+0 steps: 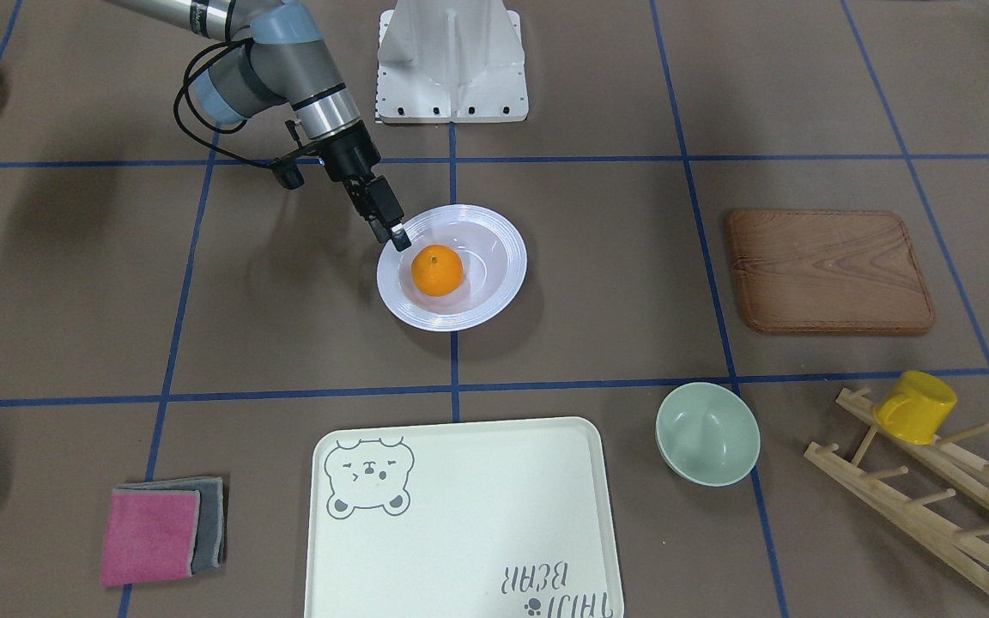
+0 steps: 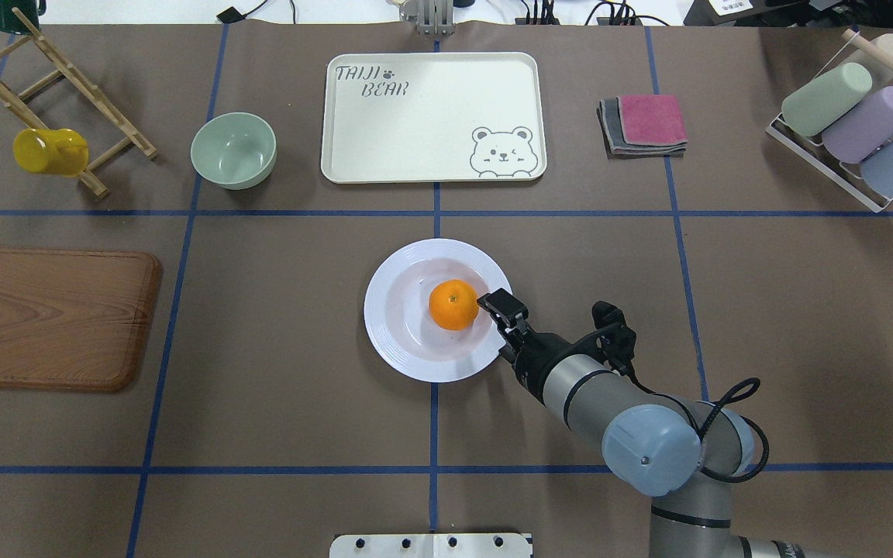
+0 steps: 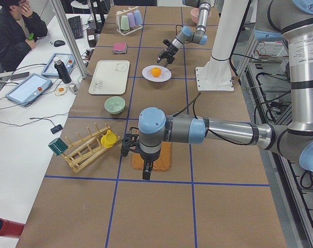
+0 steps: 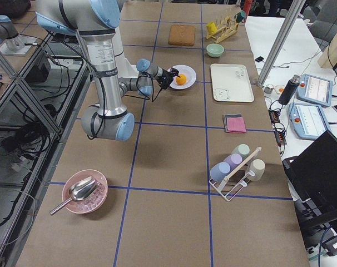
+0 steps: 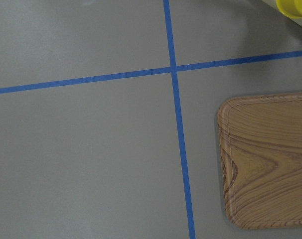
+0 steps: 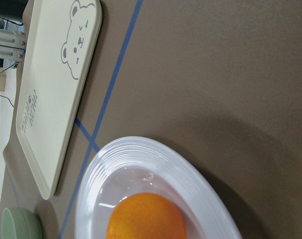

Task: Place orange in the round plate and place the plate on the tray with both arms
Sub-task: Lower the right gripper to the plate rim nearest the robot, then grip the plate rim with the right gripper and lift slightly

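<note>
The orange (image 1: pixel 437 270) lies free in the middle of the white round plate (image 1: pixel 494 232), which rests on the table's centre line. My right gripper (image 1: pixel 396 233) hovers over the plate's rim on the robot's side, just beside the orange (image 2: pixel 453 304), open and holding nothing. The right wrist view shows the orange (image 6: pixel 146 219), the plate (image 6: pixel 141 149) and the tray (image 6: pixel 46 114) beyond. The cream bear tray (image 2: pixel 431 116) sits bare past the plate. My left gripper (image 3: pixel 146 173) hangs over the wooden board, empty, seen only from the side, so I cannot tell whether it is open or closed.
A wooden board (image 1: pixel 829 270), a pale green bowl (image 1: pixel 707 433) and a yellow cup (image 1: pixel 915 406) on a wooden rack lie on the robot's left side. Folded pink and grey cloths (image 1: pixel 160 532) sit beside the tray. A rack of pastel cups (image 2: pixel 857 124) stands far right.
</note>
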You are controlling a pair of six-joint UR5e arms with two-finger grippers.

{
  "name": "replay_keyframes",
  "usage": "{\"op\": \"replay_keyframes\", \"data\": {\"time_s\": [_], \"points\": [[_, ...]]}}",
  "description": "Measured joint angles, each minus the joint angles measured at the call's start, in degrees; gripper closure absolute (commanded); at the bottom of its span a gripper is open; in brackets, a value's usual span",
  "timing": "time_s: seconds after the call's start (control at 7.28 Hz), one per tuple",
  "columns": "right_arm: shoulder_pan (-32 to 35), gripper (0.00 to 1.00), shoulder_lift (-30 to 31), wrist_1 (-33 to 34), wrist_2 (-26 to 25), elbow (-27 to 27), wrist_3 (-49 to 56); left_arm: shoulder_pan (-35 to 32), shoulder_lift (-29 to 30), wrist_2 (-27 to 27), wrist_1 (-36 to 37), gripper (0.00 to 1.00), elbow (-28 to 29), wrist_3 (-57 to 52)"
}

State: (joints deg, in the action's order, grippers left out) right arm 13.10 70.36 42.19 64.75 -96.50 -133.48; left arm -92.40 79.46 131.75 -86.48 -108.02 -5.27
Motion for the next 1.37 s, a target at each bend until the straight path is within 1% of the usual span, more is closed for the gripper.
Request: {"op": "replay_keyframes", "data": {"time_s": [0.14,0.55,0.82,0.96,1.1,1.24,1.37], "points": [[0.38,0.06,0.17,-0.03,0.19,0.35,0.2,0.0,0.01,0.0,0.0,0.02,-0.01,0.0],[1.78,0.06,0.1,0.36,2.94,-1.78,0.35,0.05,0.14,0.0,0.0,0.02,-0.06,0.08],[1.39,0.06,0.22,0.13,3.01,-0.05,0.22,0.09,0.17,0.0,-0.02,0.02,-0.08,0.24],[1.0,0.19,0.18,0.07,2.67,0.64,0.2,0.11,0.17,0.0,-0.04,0.02,-0.07,0.33],[0.69,0.41,-0.06,0.07,2.31,1.01,0.08,0.11,0.17,0.0,-0.04,0.02,-0.04,0.39],[0.44,0.46,-0.44,0.07,1.89,1.26,-0.16,0.11,0.17,0.0,-0.06,0.02,-0.03,0.42],[0.12,0.46,-0.68,0.01,1.37,1.64,-0.35,0.11,0.17,0.0,-0.08,0.02,-0.05,0.43]]}}
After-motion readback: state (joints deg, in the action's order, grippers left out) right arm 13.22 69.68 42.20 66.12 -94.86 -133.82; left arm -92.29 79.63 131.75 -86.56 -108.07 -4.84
